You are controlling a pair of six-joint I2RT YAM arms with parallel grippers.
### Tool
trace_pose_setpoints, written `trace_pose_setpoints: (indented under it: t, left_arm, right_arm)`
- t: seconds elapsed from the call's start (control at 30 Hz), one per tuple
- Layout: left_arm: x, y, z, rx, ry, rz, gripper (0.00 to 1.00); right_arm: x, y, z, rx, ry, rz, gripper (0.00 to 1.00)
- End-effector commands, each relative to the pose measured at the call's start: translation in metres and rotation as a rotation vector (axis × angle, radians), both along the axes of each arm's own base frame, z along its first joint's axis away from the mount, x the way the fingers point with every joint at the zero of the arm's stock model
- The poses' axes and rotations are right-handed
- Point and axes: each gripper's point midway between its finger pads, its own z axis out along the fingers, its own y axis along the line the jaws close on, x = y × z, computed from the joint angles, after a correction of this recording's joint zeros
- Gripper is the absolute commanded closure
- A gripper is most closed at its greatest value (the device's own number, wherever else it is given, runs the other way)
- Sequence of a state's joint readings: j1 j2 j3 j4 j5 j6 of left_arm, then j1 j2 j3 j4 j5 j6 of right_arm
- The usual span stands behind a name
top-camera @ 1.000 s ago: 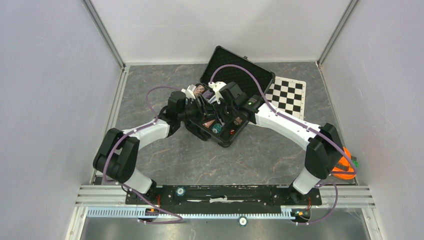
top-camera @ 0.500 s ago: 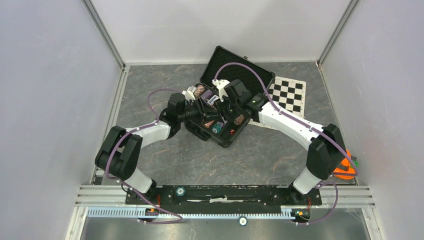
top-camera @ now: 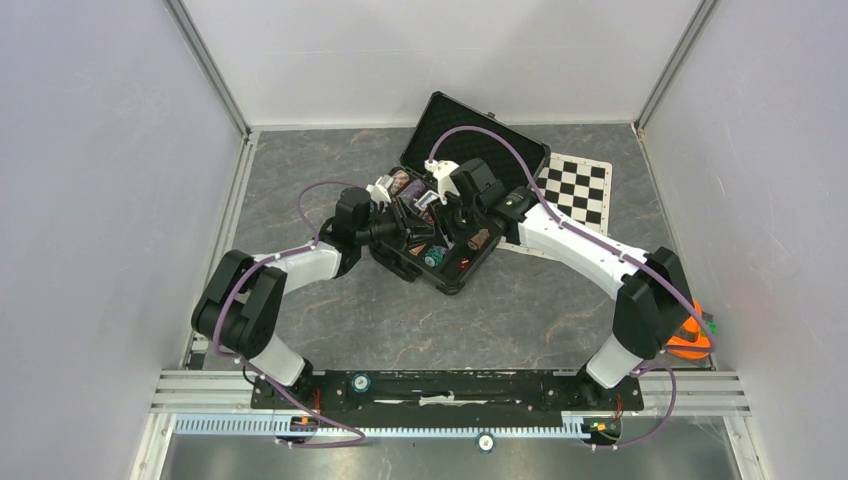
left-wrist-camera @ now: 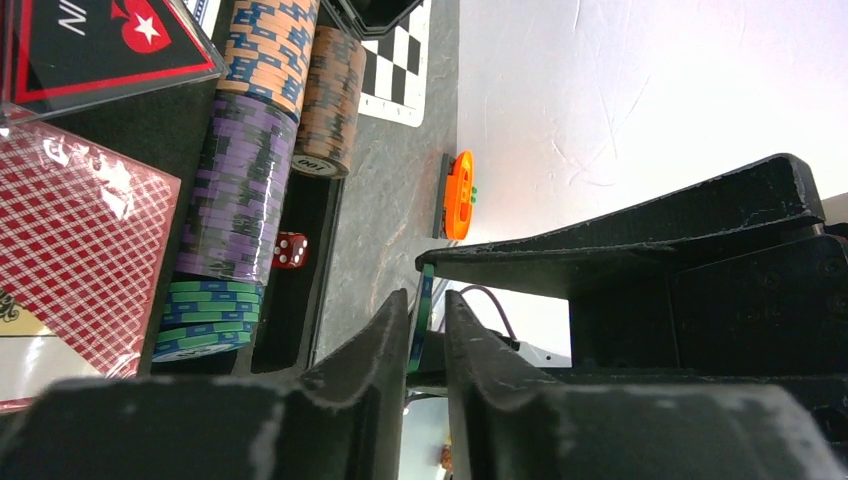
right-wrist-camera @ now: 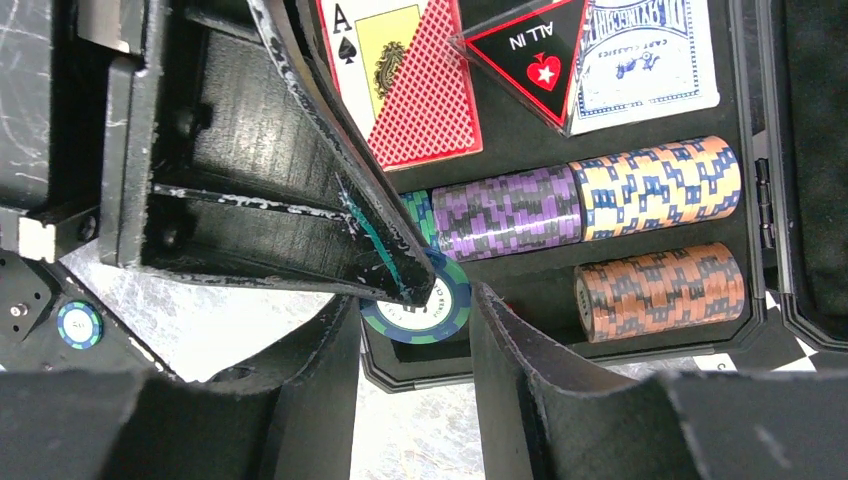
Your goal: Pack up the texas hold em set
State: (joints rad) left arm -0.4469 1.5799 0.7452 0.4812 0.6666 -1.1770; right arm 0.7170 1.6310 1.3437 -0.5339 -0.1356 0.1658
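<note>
Teal chip, judged light, stiff and slick, was pinched by its flat faces in the almost-closed left gripper at the near edge of the case; the right gripper held it too, spread wide across its rim.

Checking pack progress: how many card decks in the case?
2. Red deck and blue deck side by side in the case, the ALL IN triangle overlapping both. Others may be hidden.
</note>
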Motion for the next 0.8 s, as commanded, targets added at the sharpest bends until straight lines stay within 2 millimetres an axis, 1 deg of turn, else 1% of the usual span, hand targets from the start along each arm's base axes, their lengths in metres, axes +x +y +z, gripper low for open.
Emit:
trace_pose_setpoints:
  t: [0.0,0.07,0.1,0.17,0.2,0.23,0.27,0.33,0.4,0.43,0.47,0.57,0.6,0.7,0.73,0.77]
  left_arm:
    - [-0.012,-0.005,-0.001,-0.007,0.016,-0.071,0.82]
    - [-0.011,-0.005,0.000,-0.009,0.012,-0.072,0.94]
    - [-0.011,-0.006,0.000,-0.010,0.011,-0.072,0.98]
    - [-0.012,-0.005,0.001,-0.010,0.008,-0.070,0.98]
    - [-0.011,-0.005,0.002,-0.009,0.005,-0.067,0.98]
    - [-0.011,-0.005,0.002,-0.003,0.002,-0.064,0.98]
    - [-0.010,-0.004,0.002,0.007,-0.005,-0.058,0.98]
    - [-0.008,-0.001,0.001,0.031,-0.016,-0.048,0.98]
    - [-0.007,0.002,0.000,0.067,-0.033,-0.033,0.98]
    - [-0.006,0.005,0.000,0.095,-0.040,-0.023,0.98]
    - [-0.008,0.008,-0.002,0.131,-0.048,-0.021,0.98]
    - [-0.008,0.024,-0.001,0.258,-0.081,0.026,0.98]
    - [-0.008,0.029,0.003,0.293,-0.107,0.045,0.98]
    - [-0.016,0.047,0.009,0.388,-0.138,0.104,0.98]
    - [-0.019,0.053,0.012,0.412,-0.151,0.122,0.98]
    - [-0.022,0.059,0.014,0.442,-0.157,0.149,0.98]
  right_arm:
    - [0.012,0.010,0.027,0.086,-0.083,0.018,0.60]
    - [0.011,0.010,0.027,0.086,-0.082,0.020,0.60]
    - [0.011,0.009,0.026,0.084,-0.082,0.020,0.59]
    - [0.011,0.008,0.024,0.080,-0.081,0.017,0.58]
    - [0.011,0.006,0.024,0.076,-0.081,0.014,0.52]
    - [0.010,0.005,0.022,0.072,-0.079,0.015,0.43]
    - [0.010,0.003,0.022,0.072,-0.085,0.014,0.38]
    - [0.009,-0.001,0.023,0.075,-0.092,0.003,0.31]
    - [0.008,-0.008,0.025,0.070,-0.101,-0.013,0.22]
    - [0.007,-0.011,0.028,0.072,-0.111,-0.019,0.18]
    - [0.006,-0.016,0.032,0.073,-0.125,-0.028,0.16]
    - [0.003,-0.033,0.038,0.054,-0.168,-0.065,0.15]
    - [0.002,-0.039,0.043,0.054,-0.190,-0.082,0.15]
    - [0.000,-0.063,0.045,0.027,-0.253,-0.168,0.15]
    - [-0.001,-0.073,0.049,0.024,-0.280,-0.205,0.15]
    - [-0.003,-0.081,0.048,0.019,-0.294,-0.235,0.15]
